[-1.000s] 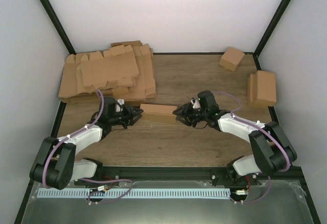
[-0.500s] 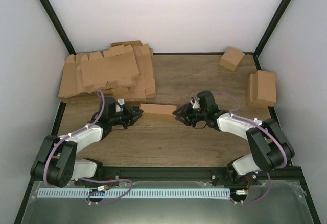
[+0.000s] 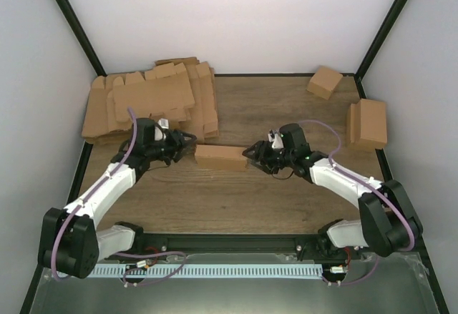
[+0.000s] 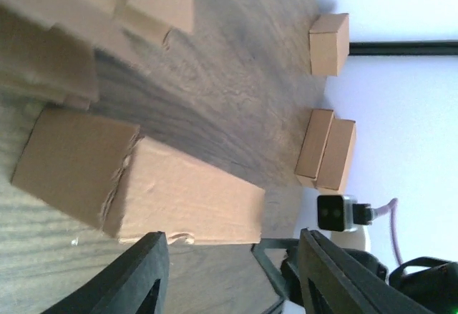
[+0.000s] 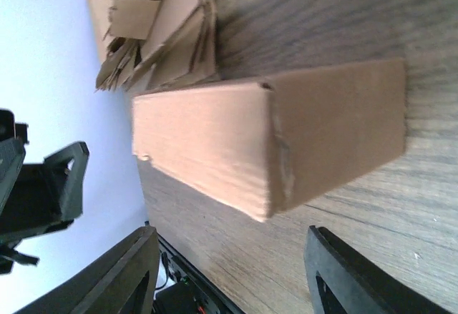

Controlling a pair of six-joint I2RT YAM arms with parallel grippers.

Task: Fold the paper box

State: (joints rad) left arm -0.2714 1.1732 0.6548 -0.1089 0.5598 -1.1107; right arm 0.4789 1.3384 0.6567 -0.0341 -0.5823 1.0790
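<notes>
Left gripper [image 3: 189, 141] and right gripper [image 3: 250, 153] are both spread wide, empty. Your rectangular brown cardboard box [image 3: 220, 157] lies between them on the wooden table [image 3: 272, 199], long axis left-right, one end just off each. Neither looks clearly nearer.

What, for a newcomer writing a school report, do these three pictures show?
Two robot arms are bolted at the near edge of a wooden table. The wide picture looks down from above. The other two come from a camera on each wrist, with that hand's black fingers at the bottom edge. A folded brown box lies mid-table. The left hand and right hand sit at its two ends, both open, so nothing is held. At the far left lies a pile of flat blanks. A small box and two more boxes sit at the right.
</notes>
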